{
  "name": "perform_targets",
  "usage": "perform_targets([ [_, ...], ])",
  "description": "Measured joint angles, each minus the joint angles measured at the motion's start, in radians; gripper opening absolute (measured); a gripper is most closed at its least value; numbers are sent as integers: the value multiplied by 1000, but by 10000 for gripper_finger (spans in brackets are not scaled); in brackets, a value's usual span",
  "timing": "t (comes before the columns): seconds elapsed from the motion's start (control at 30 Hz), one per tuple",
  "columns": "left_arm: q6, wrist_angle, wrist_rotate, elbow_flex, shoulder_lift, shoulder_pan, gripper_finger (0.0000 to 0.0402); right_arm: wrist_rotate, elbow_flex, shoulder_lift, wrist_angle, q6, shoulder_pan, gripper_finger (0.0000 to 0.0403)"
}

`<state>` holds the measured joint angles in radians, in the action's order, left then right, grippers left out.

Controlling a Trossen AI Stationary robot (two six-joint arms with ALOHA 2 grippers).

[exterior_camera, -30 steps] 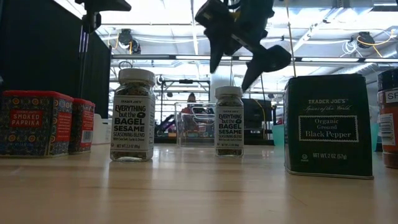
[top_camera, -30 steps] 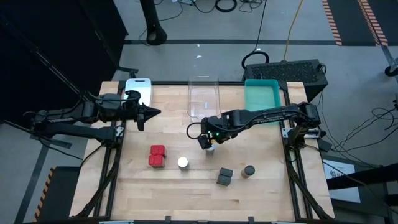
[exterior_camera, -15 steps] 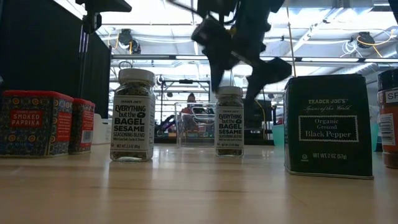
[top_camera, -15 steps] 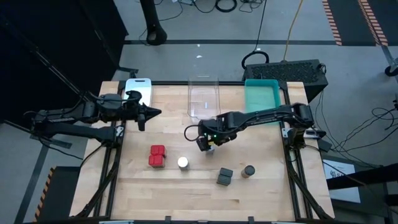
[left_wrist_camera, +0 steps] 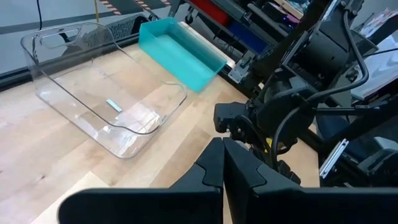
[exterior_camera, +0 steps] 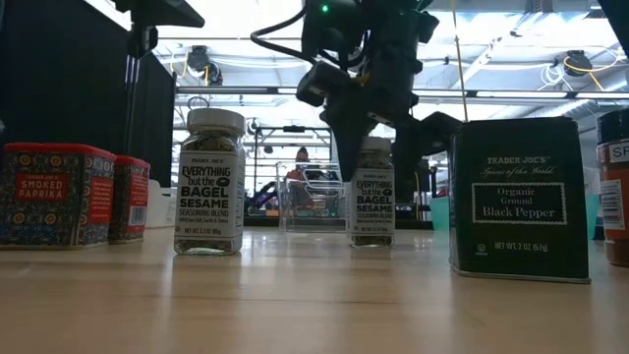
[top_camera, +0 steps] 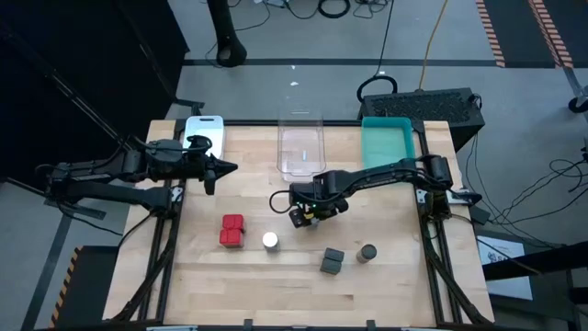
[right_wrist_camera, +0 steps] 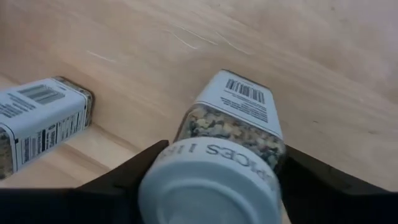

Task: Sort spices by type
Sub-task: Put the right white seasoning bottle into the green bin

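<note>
Wood table [top_camera: 395,276]: pale planks, matte, light scratches; bare along the near edge and in the left half behind the tins.
Right gripper [top_camera: 309,213]: dark fingers [right_wrist_camera: 124,177] stood either side of the far jar [exterior_camera: 372,192], spread about as wide as the cap; contact with the glass could not be told, jar base on the wood in the low view.
Far jar: clear glass, squarish body, round white cap, speckled seasoning inside, barcode label; upright, long axis vertical, mid-table, in front of the clear tray [top_camera: 301,147].
Near jar [top_camera: 270,241]: same type, upright, white cap up, just right of the red tins [top_camera: 231,232], apart from the far jar.
Red tins: two blocky metal tins, touching side by side, upright, left of centre.
Black tin [top_camera: 332,261]: boxy, dark, matte, printed front faced the low camera, upright, near the front edge.
Dark jar [top_camera: 367,253]: round dark top, just right of the black tin, small gap between.
Trays: white tray [top_camera: 204,129], clear tray and teal tray [top_camera: 388,142] lined the far edge; clear one glossy, rounded corners; teal one hard plastic, straight walls.
Left gripper [top_camera: 225,166]: fingers pressed together, held nothing, above the table's left-rear part, well away from the spices.
</note>
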<state>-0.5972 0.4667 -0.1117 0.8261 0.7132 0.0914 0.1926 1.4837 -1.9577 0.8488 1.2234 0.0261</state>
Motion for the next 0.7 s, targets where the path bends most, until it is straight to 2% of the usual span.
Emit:
perform_targets([
  [0.1,0,-1,0,0,0,0,4,25,1,3,-1,11,0,190],
  [0.17,0,-1,0,0,0,0,4,30,1,9,-1,10,2,173],
  [0.4,-4,-9,0,0,0,0,4,67,0,27,26,-43,-1,173],
  [0.7,-53,-12,0,0,0,0,4,66,97,198,364,-179,-7,173],
])
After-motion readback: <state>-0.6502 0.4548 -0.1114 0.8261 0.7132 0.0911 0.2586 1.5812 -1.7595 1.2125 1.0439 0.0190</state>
